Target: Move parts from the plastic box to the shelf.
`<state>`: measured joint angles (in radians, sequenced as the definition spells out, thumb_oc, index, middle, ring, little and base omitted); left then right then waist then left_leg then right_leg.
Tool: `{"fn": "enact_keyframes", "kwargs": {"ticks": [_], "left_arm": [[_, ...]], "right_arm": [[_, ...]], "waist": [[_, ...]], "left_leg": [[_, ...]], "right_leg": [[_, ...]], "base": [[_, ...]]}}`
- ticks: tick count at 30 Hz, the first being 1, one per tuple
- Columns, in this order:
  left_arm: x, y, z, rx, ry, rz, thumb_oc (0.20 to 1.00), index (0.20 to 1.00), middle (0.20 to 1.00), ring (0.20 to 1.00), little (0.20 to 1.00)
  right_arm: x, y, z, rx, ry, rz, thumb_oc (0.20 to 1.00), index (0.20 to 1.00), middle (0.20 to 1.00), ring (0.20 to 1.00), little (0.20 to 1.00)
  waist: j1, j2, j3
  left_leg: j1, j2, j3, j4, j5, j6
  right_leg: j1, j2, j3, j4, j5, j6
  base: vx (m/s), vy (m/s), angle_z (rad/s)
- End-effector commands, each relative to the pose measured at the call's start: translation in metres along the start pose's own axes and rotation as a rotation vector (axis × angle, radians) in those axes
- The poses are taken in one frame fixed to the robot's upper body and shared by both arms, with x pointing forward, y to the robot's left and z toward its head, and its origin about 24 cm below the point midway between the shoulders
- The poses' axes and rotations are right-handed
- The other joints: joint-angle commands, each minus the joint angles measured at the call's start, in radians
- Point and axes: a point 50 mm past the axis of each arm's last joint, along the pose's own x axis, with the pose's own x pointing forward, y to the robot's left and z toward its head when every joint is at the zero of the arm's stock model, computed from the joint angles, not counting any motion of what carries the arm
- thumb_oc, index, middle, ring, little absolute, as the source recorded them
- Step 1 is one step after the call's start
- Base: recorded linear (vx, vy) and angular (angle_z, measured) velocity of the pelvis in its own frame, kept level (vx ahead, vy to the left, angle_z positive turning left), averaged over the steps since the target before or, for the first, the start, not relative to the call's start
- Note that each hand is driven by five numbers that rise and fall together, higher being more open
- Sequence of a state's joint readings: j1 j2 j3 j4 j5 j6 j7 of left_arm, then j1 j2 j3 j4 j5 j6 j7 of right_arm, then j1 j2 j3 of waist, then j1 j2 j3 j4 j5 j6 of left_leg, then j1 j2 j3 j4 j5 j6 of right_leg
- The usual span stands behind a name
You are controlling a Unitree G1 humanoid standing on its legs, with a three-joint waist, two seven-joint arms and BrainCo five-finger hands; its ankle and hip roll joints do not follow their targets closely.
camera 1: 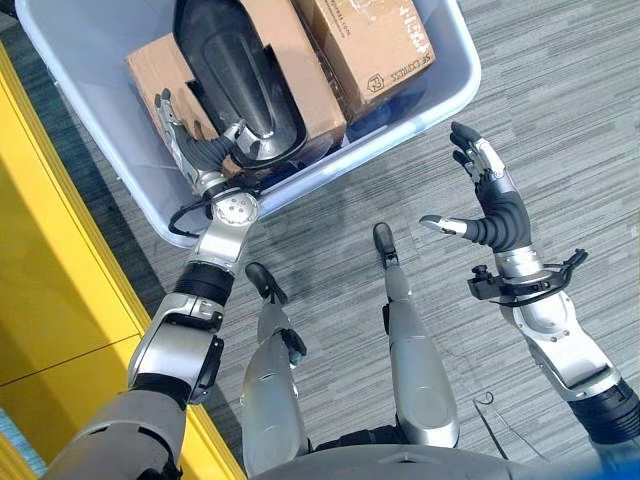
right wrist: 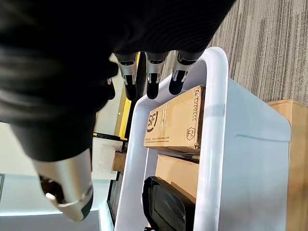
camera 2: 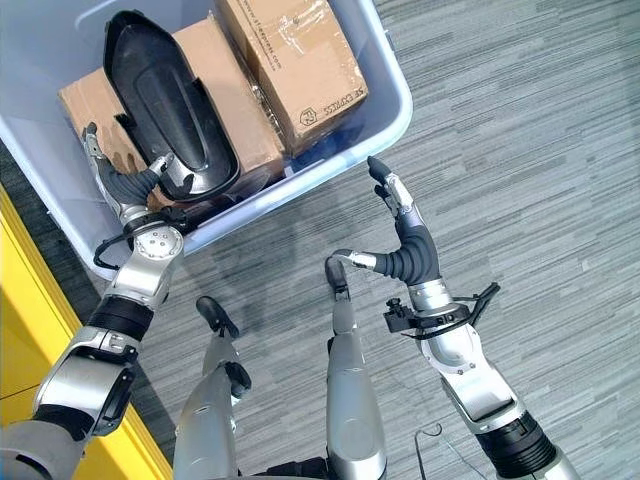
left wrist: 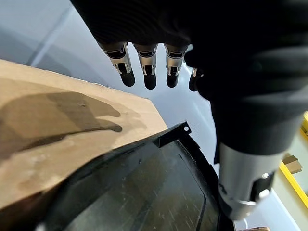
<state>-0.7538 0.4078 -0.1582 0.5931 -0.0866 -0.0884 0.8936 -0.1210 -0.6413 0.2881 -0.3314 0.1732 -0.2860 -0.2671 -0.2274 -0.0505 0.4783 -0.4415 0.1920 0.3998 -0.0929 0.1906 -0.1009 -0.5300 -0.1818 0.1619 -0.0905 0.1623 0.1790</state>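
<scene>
Left eye view: plastic box [camera 1: 440,95] sits on the grey floor [camera 1: 560,90], w/ a yellow shelf [camera 1: 50,290] along the robot's left. Inside the box: a long black part [camera 1: 235,75] lying across a cardboard box [camera 1: 300,90], plus a second cardboard box [camera 1: 365,40] beside it, toward the far side.

Left robot hand [camera 1: 190,140] is reaching down into the box at the near end of the black part, fingers straight and relaxed over the cardboard, thumb close to the part's rim. Left wrist view: fingertips [left wrist: 150,79] hang free above the cardboard, not touching; black part just below them. Nothing pinched.

Right robot hand [camera 2: 400,240] is outside the box, above the floor near the box's near corner, fingers spread, thumb stuck out sideways, holding nothing.
</scene>
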Motion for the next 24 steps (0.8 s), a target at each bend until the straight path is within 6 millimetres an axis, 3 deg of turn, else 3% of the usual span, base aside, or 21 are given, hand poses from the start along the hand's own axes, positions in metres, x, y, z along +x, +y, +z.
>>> {"fn": "enact_keyframes", "kwargs": {"ticks": [1,6,9,12,13,14,16,24], "left_arm": [[0.025,0.012,0.023,0.025,-0.109,0.067,1.000,1.000,1.000,1.000,1.000],[0.030,0.010,0.020,0.075,-0.094,0.063,1.000,1.000,1.000,1.000,1.000],[0.035,0.007,0.007,0.115,-0.005,0.055,1.000,1.000,1.000,1.000,1.000],[0.038,0.007,-0.003,0.110,0.079,0.058,1.000,1.000,1.000,1.000,1.000],[0.040,0.007,-0.004,0.096,0.106,0.061,1.000,1.000,1.000,1.000,1.000],[0.040,0.007,-0.004,0.093,0.106,0.062,1.000,1.000,1.000,1.000,1.000],[0.044,0.006,-0.012,0.040,0.219,0.056,1.000,1.000,1.000,1.000,1.000],[0.047,0.007,-0.017,0.019,0.297,0.051,1.000,1.000,1.000,1.000,1.000]], "right_arm": [[0.008,-0.011,0.021,0.004,-0.121,-0.019,1.000,1.000,1.000,1.000,1.000],[0.007,-0.010,0.020,0.012,-0.117,-0.006,1.000,1.000,1.000,1.000,1.000],[0.007,-0.008,0.020,0.027,-0.114,0.014,1.000,1.000,1.000,1.000,1.000],[0.005,-0.007,0.021,0.037,-0.110,0.029,1.000,1.000,1.000,1.000,1.000],[0.004,-0.006,0.021,0.041,-0.106,0.033,1.000,1.000,1.000,1.000,1.000],[0.004,-0.006,0.021,0.040,-0.108,0.033,1.000,1.000,1.000,1.000,1.000],[0.000,-0.005,0.019,0.057,-0.089,0.048,1.000,1.000,1.000,1.000,1.000],[-0.004,-0.005,0.017,0.068,-0.068,0.050,1.000,1.000,1.000,1.000,1.000]], "waist": [[-0.002,0.000,0.012],[-0.005,0.006,0.012],[-0.011,0.008,0.014],[-0.015,0.011,0.015],[-0.014,0.015,0.010],[-0.015,0.013,0.017],[-0.017,0.022,0.017],[-0.019,0.029,0.029]], "left_leg": [[0.032,0.029,-0.107,0.015,-0.021,-0.041],[0.027,0.029,-0.109,0.015,-0.020,-0.039],[0.022,0.027,-0.107,0.015,-0.019,-0.039],[0.018,0.027,-0.107,0.016,-0.019,-0.039],[0.029,0.023,-0.116,0.012,-0.044,-0.047],[0.017,0.027,-0.108,0.016,-0.019,-0.039],[0.021,0.021,-0.120,0.014,-0.042,-0.046],[0.013,0.019,-0.122,0.014,-0.041,-0.047]], "right_leg": [[0.013,-0.001,-0.049,0.095,-0.042,0.002],[0.007,0.001,-0.048,0.099,-0.045,0.001],[-0.001,0.002,-0.047,0.102,-0.046,0.000],[-0.007,0.003,-0.044,0.105,-0.045,0.000],[0.003,-0.001,-0.046,0.102,-0.065,0.004],[-0.008,0.003,-0.045,0.105,-0.045,-0.001],[-0.004,0.001,-0.046,0.107,-0.070,0.001],[-0.012,0.004,-0.043,0.111,-0.071,0.001]], "base": [[0.00,0.000,0.00],[0.00,0.000,0.00],[0.00,0.000,0.00],[0.03,0.002,0.00],[0.00,0.000,0.00],[0.09,-0.005,0.00],[0.05,-0.027,0.01],[0.00,-0.001,0.00]]}}
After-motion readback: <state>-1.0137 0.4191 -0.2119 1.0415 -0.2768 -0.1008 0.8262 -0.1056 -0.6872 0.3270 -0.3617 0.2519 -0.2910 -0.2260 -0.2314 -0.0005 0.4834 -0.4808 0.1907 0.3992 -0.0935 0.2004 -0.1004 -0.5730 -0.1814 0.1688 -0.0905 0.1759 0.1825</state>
